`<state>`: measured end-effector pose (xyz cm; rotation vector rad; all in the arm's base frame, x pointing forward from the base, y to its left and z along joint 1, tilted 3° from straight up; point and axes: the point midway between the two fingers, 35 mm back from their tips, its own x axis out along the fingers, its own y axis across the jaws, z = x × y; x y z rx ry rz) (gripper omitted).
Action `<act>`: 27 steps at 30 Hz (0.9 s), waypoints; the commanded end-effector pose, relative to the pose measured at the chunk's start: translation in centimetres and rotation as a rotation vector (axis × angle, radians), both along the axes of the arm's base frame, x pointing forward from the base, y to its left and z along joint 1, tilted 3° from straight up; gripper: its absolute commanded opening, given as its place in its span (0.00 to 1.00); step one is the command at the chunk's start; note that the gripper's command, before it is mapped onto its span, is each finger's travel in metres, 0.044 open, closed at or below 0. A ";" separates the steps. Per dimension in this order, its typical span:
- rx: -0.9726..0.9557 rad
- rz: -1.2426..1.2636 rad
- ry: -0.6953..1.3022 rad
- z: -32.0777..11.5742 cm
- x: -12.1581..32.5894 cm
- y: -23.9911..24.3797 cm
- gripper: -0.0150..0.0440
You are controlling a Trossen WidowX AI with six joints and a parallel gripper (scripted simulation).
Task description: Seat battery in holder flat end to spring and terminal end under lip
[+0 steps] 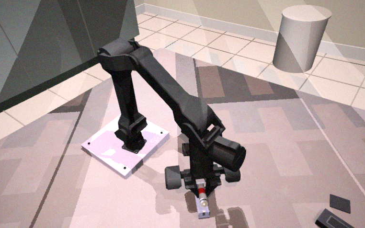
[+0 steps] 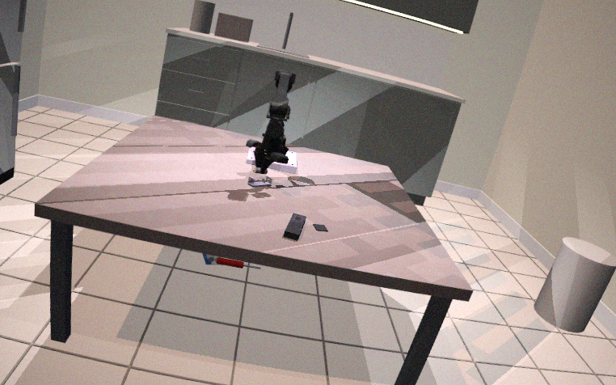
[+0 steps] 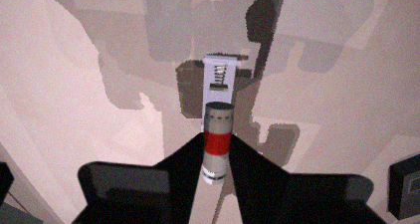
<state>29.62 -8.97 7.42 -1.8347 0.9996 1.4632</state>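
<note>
The battery (image 1: 202, 193) (image 3: 218, 142), pale with a red band, is between the fingertips of my gripper (image 1: 203, 192) (image 3: 216, 137), which is shut on it. In the wrist view its dark flat end points up the view towards the spring (image 3: 220, 75), and its terminal end points down the view. The holder (image 1: 203, 213) (image 2: 259, 183) (image 3: 219, 94), a pale narrow tray, lies under the battery, roughly in line with it. In the exterior view the gripper is above the holder with a gap. The battery and fingers hide the holder's lip end in the wrist view.
A dark box (image 1: 333, 219) (image 2: 295, 226) (image 3: 405, 188) and a thin dark square (image 1: 339, 203) (image 2: 319, 227) lie on the table, away from the holder. The arm's white base plate (image 1: 104, 153) (image 2: 288, 167) is behind the gripper.
</note>
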 end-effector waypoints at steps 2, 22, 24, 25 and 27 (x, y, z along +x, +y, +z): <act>-0.060 -0.012 -0.041 -0.8 0.1 -0.2 0.36; -0.179 -0.015 -0.106 -2.1 0.0 0.0 0.36; -0.194 -0.015 -0.114 -2.2 0.0 0.1 0.36; -0.201 -0.015 -0.118 -2.3 0.0 0.1 0.36; -0.216 -0.016 -0.127 -2.4 0.0 0.2 0.36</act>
